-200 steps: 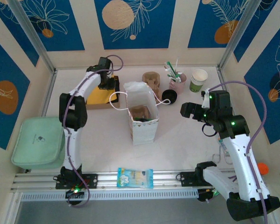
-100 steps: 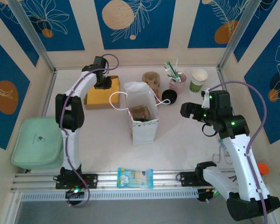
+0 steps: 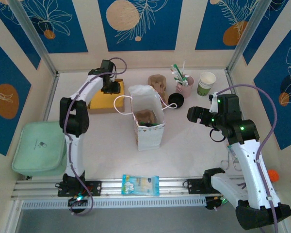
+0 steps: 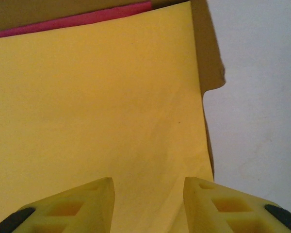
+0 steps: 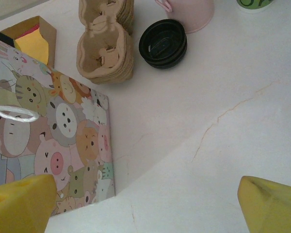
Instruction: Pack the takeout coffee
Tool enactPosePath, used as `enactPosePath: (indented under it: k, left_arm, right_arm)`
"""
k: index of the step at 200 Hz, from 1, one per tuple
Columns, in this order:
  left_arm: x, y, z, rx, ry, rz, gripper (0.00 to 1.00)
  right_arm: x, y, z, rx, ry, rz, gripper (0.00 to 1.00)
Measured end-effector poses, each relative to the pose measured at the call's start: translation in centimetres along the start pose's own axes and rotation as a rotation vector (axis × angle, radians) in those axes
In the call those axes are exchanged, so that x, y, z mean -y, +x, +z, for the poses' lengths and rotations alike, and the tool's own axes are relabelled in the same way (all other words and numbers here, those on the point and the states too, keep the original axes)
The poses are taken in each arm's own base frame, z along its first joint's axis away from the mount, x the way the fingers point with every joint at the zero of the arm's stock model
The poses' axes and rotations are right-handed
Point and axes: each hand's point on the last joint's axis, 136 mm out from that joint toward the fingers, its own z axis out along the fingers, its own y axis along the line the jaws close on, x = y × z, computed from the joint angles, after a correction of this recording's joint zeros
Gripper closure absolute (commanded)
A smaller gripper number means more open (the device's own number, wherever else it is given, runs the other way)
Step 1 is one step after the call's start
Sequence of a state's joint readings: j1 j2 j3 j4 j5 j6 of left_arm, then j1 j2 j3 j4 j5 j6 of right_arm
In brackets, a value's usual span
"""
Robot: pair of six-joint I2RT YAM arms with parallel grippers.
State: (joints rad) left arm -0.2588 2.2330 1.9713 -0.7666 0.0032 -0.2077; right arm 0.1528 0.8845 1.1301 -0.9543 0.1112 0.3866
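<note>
The takeout coffee [image 3: 206, 83], a small paper cup with a white top and a green lower band, stands at the back right beside the pink cup; its green base [image 5: 254, 4] just shows in the right wrist view. My right gripper [image 3: 194, 115] hovers in front of it, short of the cup and right of the bag, its jaws wide open [image 5: 145, 208] over bare table. My left gripper [image 3: 111, 87] is at the back left over a cardboard box of yellow napkins [image 4: 97, 97], open [image 4: 148, 204] with nothing between its fingers.
An open cartoon-print paper bag [image 3: 146, 119] stands mid-table. Behind it are a pulp cup carrier [image 3: 157, 83], a black lid [image 3: 175, 100] and a pink cup of utensils [image 3: 184, 85]. A mint-green lidded container lies at left, a wipes packet [image 3: 140, 184] at the near edge.
My left gripper shifted slightly over the napkin box and its jaws have parted. The right arm has not moved.
</note>
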Motion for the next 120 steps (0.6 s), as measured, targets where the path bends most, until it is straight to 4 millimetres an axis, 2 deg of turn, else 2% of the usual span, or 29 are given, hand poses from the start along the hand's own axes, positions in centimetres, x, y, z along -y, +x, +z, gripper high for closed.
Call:
enactPosePath:
  k: [36, 120]
  left_arm:
    - [0.7, 0.0, 1.6, -0.016, 0.003, 0.012, 0.58]
    - [1.8, 1.7, 4.7, -0.078, 0.002, 0.031, 0.67]
  right_arm:
    - [0.0, 0.0, 0.0, 0.000, 0.000, 0.000, 0.04]
    - [0.0, 0.0, 0.0, -0.001, 0.001, 0.000, 0.04]
